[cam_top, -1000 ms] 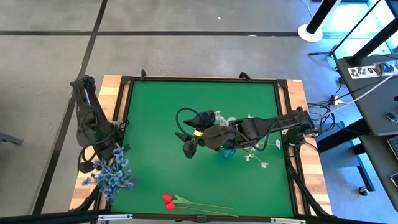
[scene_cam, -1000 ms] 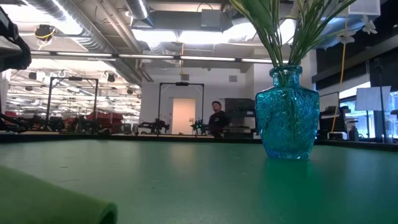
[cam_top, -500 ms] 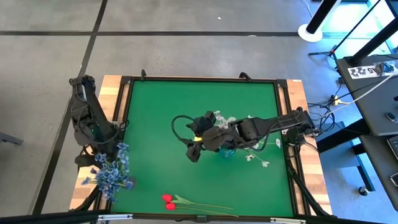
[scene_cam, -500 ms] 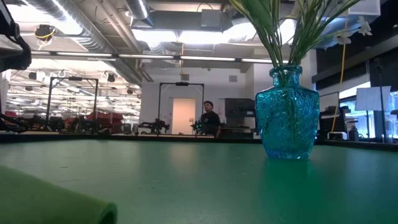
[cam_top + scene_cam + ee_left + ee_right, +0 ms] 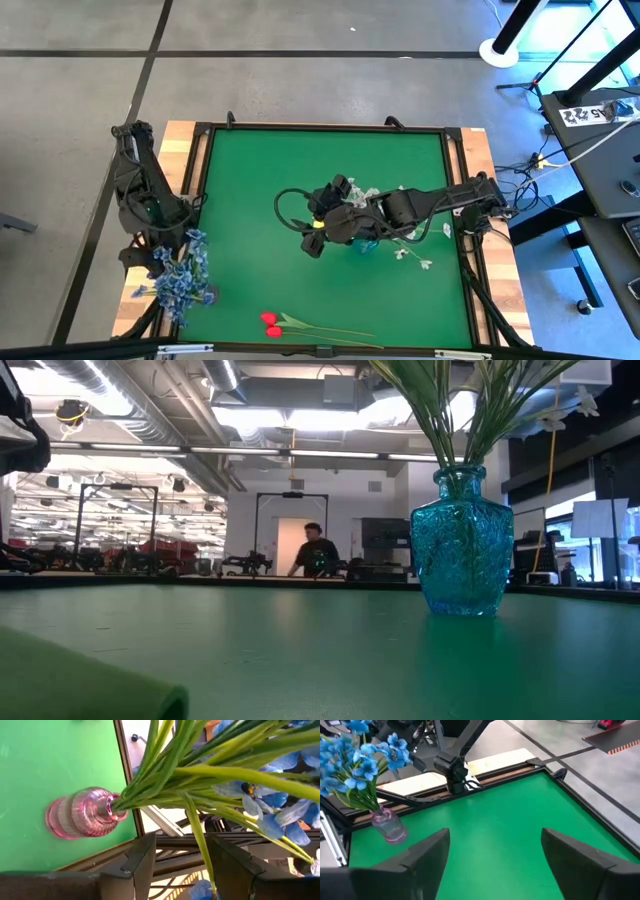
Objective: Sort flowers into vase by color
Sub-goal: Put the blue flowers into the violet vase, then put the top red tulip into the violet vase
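Observation:
A bunch of blue flowers (image 5: 270,805) stands with its green stems in a small pink vase (image 5: 82,812) on the table's near left corner, seen also as the blue flowers (image 5: 185,280) from above. My left gripper (image 5: 180,847) is open beside the bunch; one thin leaf (image 5: 199,837) runs through its gap, and I cannot tell whether it touches a finger. White flowers (image 5: 410,250) stand in the teal vase (image 5: 462,540). Red flowers (image 5: 271,323) lie on the table by its near edge. My right gripper (image 5: 495,840), the right gripper (image 5: 312,243) left of the teal vase, is open and holds nothing.
The table's wooden side rail (image 5: 485,767) and raised frame run along the left edge behind the pink vase (image 5: 387,827). The red flowers' long stems (image 5: 335,332) stretch toward the right along the near edge. A person (image 5: 315,550) moves in the room beyond the table.
My left gripper has rolled at the wrist and shifted a little beside the blue bunch. My right gripper's wrist has also rolled slightly above the table's middle. Behind the table a person has walked toward the left.

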Robot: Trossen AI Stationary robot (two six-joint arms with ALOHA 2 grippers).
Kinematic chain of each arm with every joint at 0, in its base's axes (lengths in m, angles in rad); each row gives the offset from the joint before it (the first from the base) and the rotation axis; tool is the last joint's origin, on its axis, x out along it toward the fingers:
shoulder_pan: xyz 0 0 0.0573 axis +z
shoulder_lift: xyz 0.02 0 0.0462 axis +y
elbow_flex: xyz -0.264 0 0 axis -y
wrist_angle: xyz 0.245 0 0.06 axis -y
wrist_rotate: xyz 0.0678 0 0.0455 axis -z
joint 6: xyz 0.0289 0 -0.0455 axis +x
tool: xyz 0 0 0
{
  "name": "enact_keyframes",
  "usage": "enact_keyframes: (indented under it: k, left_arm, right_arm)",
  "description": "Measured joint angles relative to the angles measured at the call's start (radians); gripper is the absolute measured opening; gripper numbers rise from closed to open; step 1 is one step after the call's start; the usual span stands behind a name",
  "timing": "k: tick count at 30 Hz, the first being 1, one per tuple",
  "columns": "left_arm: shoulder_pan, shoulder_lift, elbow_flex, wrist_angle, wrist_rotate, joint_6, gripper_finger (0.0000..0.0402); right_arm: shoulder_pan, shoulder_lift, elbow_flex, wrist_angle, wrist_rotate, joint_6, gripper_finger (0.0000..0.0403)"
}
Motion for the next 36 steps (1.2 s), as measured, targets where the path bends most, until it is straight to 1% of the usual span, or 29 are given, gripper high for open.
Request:
enact_keyframes:
  k: [5, 10, 14, 17, 21, 24, 27, 30, 34, 36]
  left_arm:
    - [0.0, 0.0, 0.015, -0.025, 0.008, 0.049, 0.0155]
    - [0.0, 0.003, 0.102, -0.104, -0.01, 0.109, 0.0129]
    - [0.001, 0.015, 0.207, -0.238, -0.089, 0.137, 0.011]
    - [0.001, 0.014, 0.267, -0.281, -0.175, 0.15, 0.01]
    - [0.001, 0.015, 0.354, -0.325, -0.256, 0.157, 0.0089]
    - [0.001, 0.016, 0.442, -0.407, -0.318, 0.154, 0.0082]
    - [0.001, 0.014, 0.525, -0.501, -0.442, 0.138, 0.0075]
    - [0.001, 0.014, 0.583, -0.56, -0.618, 0.137, 0.0073]
    - [0.001, 0.014, 0.603, -0.576, -0.883, 0.163, 0.0073]
    - [0.001, 0.014, 0.599, -0.576, -0.991, 0.19, 0.0073]
  right_arm:
    - [0.0, 0.0, 0.0, -0.018, 0.0, -0.025, 0.0349]
    - [0.0, 0.0, 0.0, -0.063, 0.0, -0.026, 0.037]
    - [0.0, 0.0, 0.0, -0.107, -0.015, -0.026, 0.0374]
    - [0.0, 0.0, 0.0, -0.113, -0.041, -0.033, 0.0374]
    - [0.0, 0.0, 0.0, -0.093, -0.054, -0.115, 0.0374]
    - [0.011, 0.0, 0.0, -0.013, -0.075, -0.203, 0.0374]
    - [0.035, 0.021, 0.003, 0.099, -0.091, -0.273, 0.0374]
    - [0.071, 0.069, 0.001, 0.174, -0.108, -0.31, 0.0374]
    - [0.126, 0.135, 0.0, 0.186, -0.112, -0.3, 0.0374]
    - [0.155, 0.166, 0.0, 0.183, -0.113, -0.272, 0.0374]
